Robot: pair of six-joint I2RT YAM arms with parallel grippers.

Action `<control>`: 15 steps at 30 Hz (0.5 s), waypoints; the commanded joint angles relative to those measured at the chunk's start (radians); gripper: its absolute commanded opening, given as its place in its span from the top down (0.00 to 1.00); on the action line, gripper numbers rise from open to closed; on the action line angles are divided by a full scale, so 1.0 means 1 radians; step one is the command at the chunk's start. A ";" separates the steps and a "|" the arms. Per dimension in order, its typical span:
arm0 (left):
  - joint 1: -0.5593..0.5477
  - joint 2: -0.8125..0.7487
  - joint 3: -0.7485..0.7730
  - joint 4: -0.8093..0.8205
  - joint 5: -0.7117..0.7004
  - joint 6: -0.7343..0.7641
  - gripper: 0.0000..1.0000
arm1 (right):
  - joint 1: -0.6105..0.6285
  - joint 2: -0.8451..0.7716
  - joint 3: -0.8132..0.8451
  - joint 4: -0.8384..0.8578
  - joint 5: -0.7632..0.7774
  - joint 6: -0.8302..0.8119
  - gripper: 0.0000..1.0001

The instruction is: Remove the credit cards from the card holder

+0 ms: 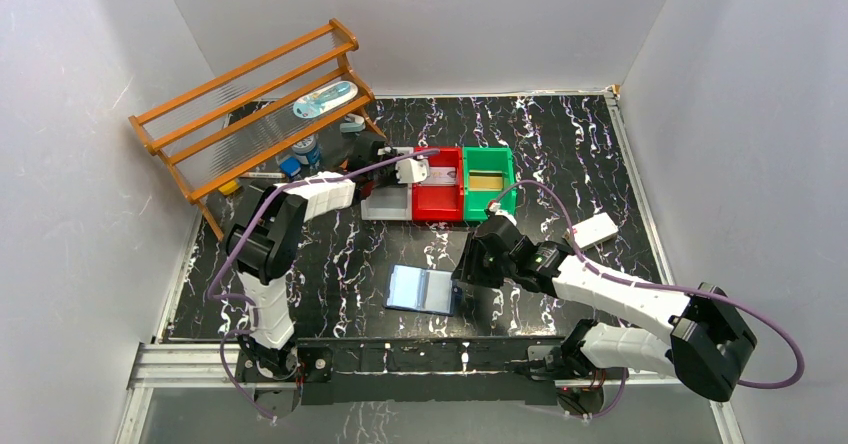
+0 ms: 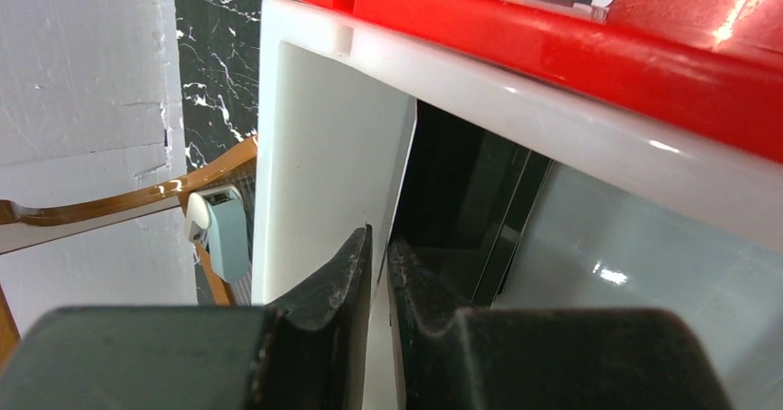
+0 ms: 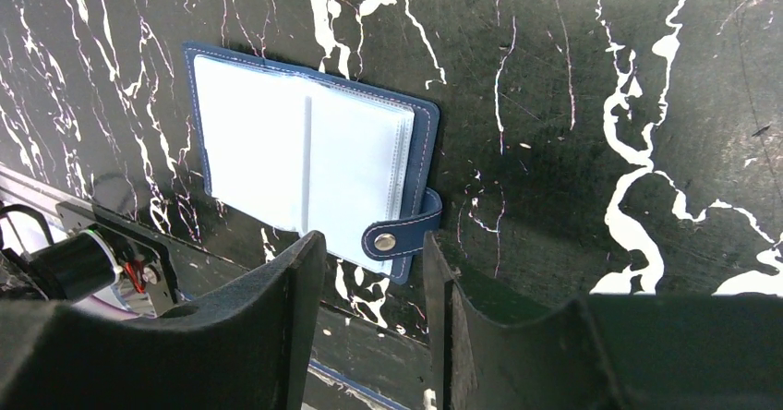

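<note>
Top view looks down on whole table; left wrist close on white bin; right wrist, top share wallet.

Left gripper stretched far forward, jaws a slit apart — right gripper low, jaws half-parted, empty.

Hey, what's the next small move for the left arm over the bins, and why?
Probably spread the fingers of the left gripper a little wider, then lift straight up. They stand only a slit apart just inside the white bin, and a dark card leans in the bin right beyond the tips. Whether that card is fully free is hard to tell, so opening before rising seems safer.
</note>
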 commanded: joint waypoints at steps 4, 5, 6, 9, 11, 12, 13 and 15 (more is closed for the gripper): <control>0.008 0.000 -0.017 -0.013 0.033 -0.025 0.80 | -0.007 -0.023 0.026 -0.006 0.007 0.001 0.48; 0.008 -0.003 -0.021 -0.019 0.035 -0.028 0.77 | -0.007 -0.025 0.026 -0.006 0.007 0.001 0.48; 0.008 -0.005 -0.020 -0.030 0.036 -0.030 0.76 | -0.007 -0.025 0.027 -0.006 0.007 0.001 0.48; 0.008 -0.016 -0.019 -0.036 0.041 -0.047 0.74 | -0.008 -0.026 0.029 -0.009 0.007 0.000 0.48; 0.007 -0.026 -0.021 -0.038 0.037 -0.051 0.73 | -0.008 -0.026 0.033 -0.009 0.008 0.000 0.48; 0.008 -0.033 -0.021 -0.045 0.036 -0.053 0.72 | -0.008 -0.026 0.035 -0.010 0.007 0.000 0.48; 0.008 -0.042 -0.021 -0.049 0.041 -0.063 0.72 | -0.008 -0.026 0.036 -0.011 0.007 -0.002 0.47; 0.008 -0.062 -0.029 -0.045 0.041 -0.073 0.68 | -0.009 -0.024 0.038 -0.011 0.005 0.000 0.47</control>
